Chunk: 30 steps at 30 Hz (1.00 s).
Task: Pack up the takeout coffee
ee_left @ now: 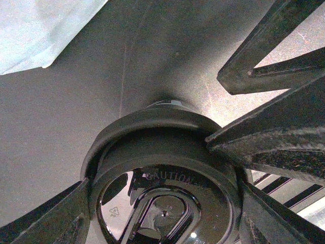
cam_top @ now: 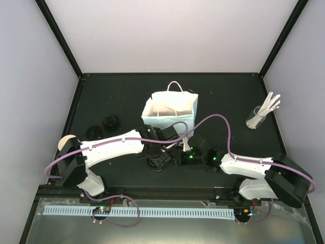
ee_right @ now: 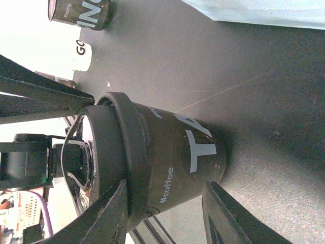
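Observation:
A dark paper cup (ee_right: 175, 157) with white "#coffee" lettering and a black lid (ee_left: 162, 203) stands on the black table in front of the bag. My left gripper (cam_top: 156, 163) is above it, its fingers (ee_left: 45, 223) pressed against both sides of the lid. My right gripper (cam_top: 179, 155) is open beside the cup. One of its fingers (ee_right: 104, 213) is at the lid rim and the other is near the base. Two more black-lidded cups (cam_top: 94, 132) (cam_top: 110, 122) stand at the left. The brown cup carrier is out of view.
The light-blue paper bag (cam_top: 170, 109) stands open just behind the grippers. A clear glass of white sticks (cam_top: 259, 116) stands at the back right. A cream cup (cam_top: 66, 143) sits by the left arm's base, near the table's left edge.

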Each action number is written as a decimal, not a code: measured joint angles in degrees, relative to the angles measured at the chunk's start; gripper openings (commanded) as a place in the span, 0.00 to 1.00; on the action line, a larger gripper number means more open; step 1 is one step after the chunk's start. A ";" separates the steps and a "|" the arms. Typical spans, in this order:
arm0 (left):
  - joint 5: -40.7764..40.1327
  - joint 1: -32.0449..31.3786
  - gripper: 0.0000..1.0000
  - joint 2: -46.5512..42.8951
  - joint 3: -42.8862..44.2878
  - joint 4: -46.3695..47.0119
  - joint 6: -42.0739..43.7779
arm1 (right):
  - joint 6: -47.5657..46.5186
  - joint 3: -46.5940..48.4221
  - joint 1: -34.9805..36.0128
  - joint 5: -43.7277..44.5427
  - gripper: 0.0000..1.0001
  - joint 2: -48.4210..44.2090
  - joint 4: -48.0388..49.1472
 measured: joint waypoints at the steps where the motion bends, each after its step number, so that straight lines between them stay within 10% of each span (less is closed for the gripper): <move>1: 0.00 0.00 0.75 0.11 0.00 0.00 0.00 | 0.20 0.00 0.00 -0.11 0.42 0.22 0.15; 30: 0.11 0.00 0.75 1.36 -0.59 0.55 -0.04 | 4.15 -2.05 -0.33 -0.46 0.42 0.59 3.41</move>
